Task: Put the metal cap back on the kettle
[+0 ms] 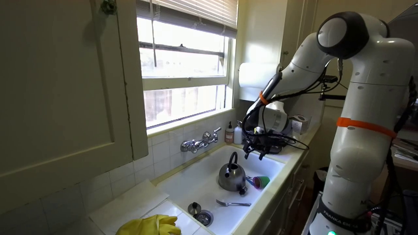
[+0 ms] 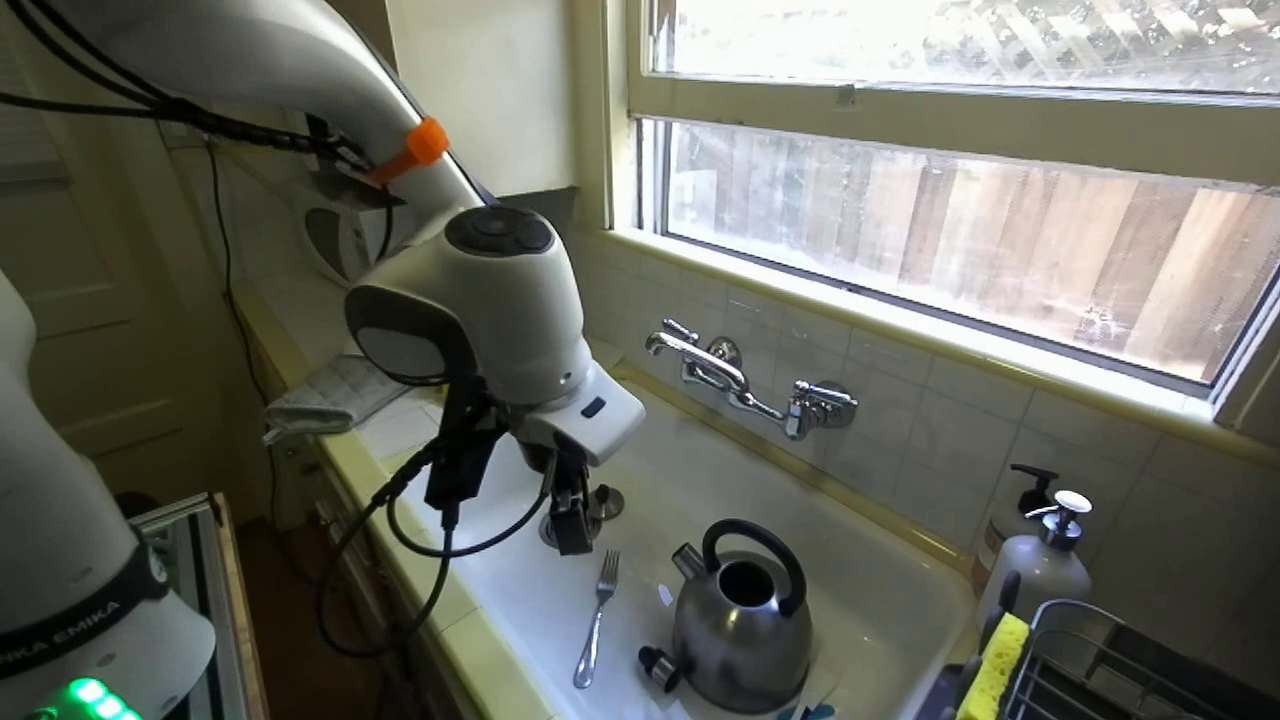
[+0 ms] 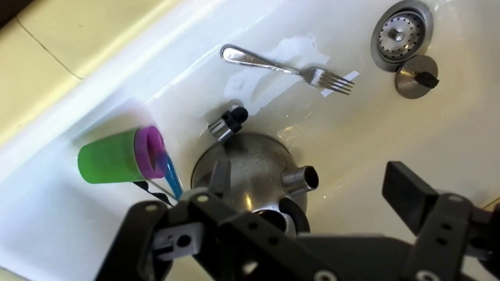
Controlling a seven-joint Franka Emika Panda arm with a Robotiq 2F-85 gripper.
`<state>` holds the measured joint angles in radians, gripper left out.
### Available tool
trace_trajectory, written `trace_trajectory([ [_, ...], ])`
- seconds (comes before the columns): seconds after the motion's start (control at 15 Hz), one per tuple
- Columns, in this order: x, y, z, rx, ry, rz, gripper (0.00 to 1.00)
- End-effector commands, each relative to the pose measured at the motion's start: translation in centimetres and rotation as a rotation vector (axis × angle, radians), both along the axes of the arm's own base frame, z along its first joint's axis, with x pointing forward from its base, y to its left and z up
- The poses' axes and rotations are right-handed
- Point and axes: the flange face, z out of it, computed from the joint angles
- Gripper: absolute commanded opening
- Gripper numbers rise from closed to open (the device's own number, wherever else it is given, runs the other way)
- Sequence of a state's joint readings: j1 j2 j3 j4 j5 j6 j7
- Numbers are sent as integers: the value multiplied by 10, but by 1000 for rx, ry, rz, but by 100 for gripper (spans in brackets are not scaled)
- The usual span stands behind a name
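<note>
The grey metal kettle [image 1: 231,179] stands upright in the sink, also in an exterior view [image 2: 745,640] and the wrist view [image 3: 254,171]. Its top opening and spout are uncovered. A small metal cap with a black knob [image 3: 223,128] lies beside the kettle; it also shows in both exterior views [image 1: 243,190] [image 2: 660,668]. A round metal lid with a black knob [image 3: 408,80] lies by the drain, also in both exterior views [image 1: 194,208] [image 2: 608,502]. I cannot tell which is the named cap. My gripper [image 3: 313,181] is open and empty above the sink, apart from the kettle.
A fork [image 3: 269,64] lies in the white sink [image 1: 196,178]. A green and purple cup [image 3: 111,158] with utensils lies near the kettle. The chrome tap [image 2: 720,370] juts from the wall. Soap bottles [image 2: 1040,560] and a dish rack [image 2: 1090,640] stand at one end; yellow gloves [image 1: 148,225] at the other.
</note>
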<state>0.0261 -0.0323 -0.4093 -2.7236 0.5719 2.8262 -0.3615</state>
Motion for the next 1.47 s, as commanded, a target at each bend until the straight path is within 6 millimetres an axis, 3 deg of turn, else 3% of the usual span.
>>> trace_trajectory([
  [0.0,15,-4,-30,15,27,-47,100],
  [0.87,50,-19,-165,-36,196,-65,100],
  [0.93,51,-19,-168,-19,218,-42,100],
  [1.0,46,-14,-153,-23,189,-63,100],
  [1.4,51,-16,-174,-60,213,-86,100],
])
